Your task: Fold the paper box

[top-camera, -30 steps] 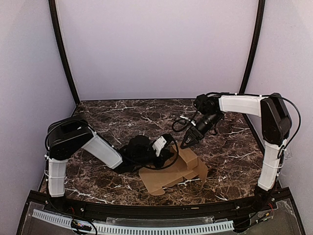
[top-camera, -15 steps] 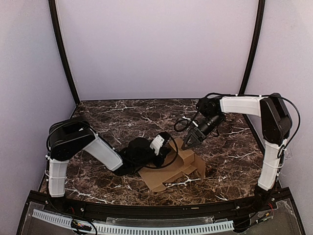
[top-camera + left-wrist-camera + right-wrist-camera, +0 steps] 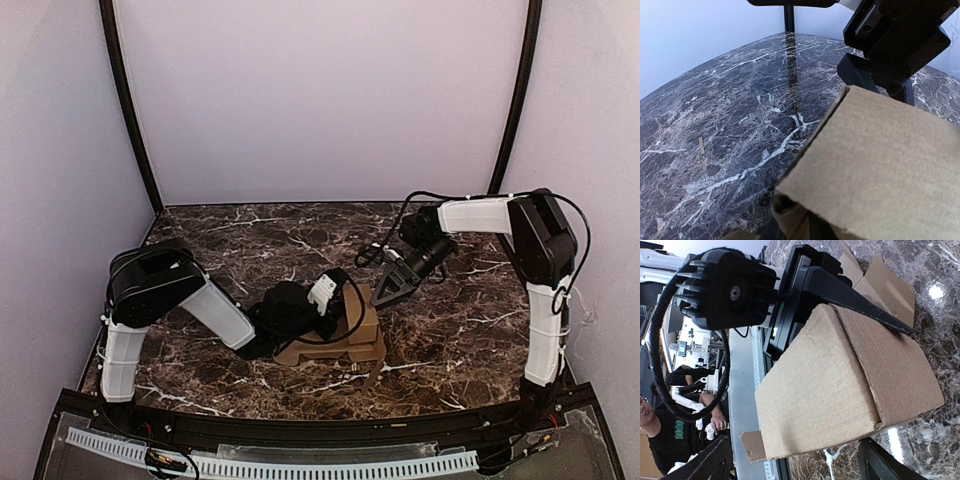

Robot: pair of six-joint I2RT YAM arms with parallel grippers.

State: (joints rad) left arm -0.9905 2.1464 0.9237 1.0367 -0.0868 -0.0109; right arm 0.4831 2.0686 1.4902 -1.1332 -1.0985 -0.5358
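Right pincer (image 3: 383, 296) is still at the box, jaws apart, the paper box (image 3: 365, 330) only partly folded; left pincer's (image 3: 345, 306) grip I can't tell.

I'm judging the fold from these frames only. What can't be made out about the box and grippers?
- Top view: fingertips of the left gripper, hidden by the paper box.
- Right wrist view: one of its fingers shows; the box hides the other, so the grip is unclear.
- Left wrist view: cardboard blocks the box's interior.
- Right wrist view: most of the right gripper, cut off by the bottom edge.
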